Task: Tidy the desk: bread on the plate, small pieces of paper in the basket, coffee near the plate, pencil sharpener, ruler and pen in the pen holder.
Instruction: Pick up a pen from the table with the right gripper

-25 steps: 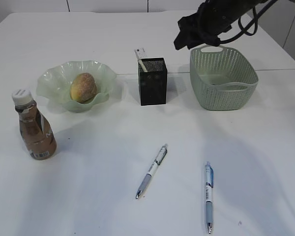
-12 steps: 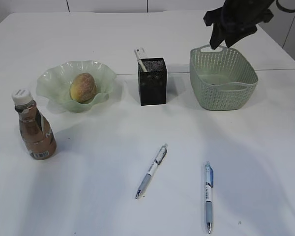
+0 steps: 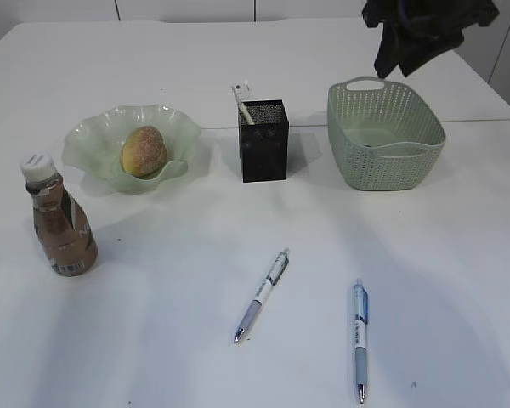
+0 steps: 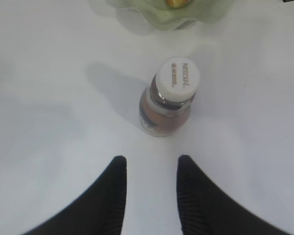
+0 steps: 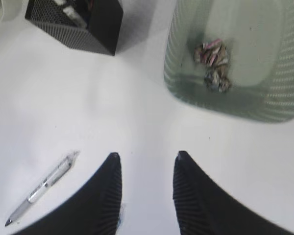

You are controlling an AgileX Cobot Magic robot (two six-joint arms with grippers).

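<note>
Two pens lie loose on the near half of the table (image 3: 459, 255): one pen (image 3: 262, 296) near the middle, slanted, and a second pen (image 3: 359, 338) to its right close to the near edge, with open white surface all around them. Farther back we see the bread (image 3: 144, 150) on the plate (image 3: 85, 136), the coffee bottle (image 3: 58, 223) near the left edge, the pen holder (image 3: 264, 141), and the basket (image 3: 386, 133) holding crumpled paper (image 5: 211, 64). Our left gripper (image 4: 149, 169) hangs partly spread and empty just short of the bottle; our right gripper (image 5: 146, 164) is also parted and empty, high above the table near the basket.

Left claw (image 4: 149, 169) open, empty; coffee bottle (image 4: 167, 100) upright just ahead.
</note>
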